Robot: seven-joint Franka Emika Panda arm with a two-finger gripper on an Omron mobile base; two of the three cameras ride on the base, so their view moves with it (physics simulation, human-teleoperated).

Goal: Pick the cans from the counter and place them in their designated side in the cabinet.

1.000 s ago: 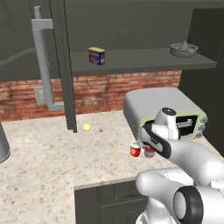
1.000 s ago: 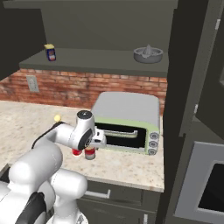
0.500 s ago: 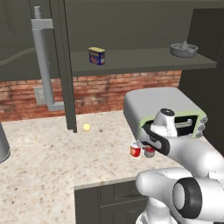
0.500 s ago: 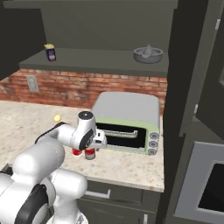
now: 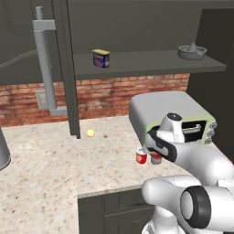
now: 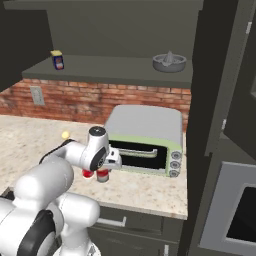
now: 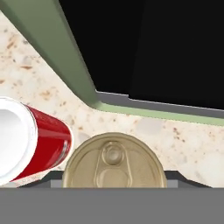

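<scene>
Hand hovers over the silver-grey can with gold pull-tab lid, bright red white-topped can at its 9 o'clock on the beige speckled counter; can't tell the fingers' state

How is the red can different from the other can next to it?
The red can has a bright red side, while the grey can has a silver-grey side with a dark red band. The red can's top looks plain white; the grey can's top is dull gold with a pull tab. The hand camera sits right above the grey can, with the red can off to one side. Both stand upright on the counter by the toaster oven.
</scene>
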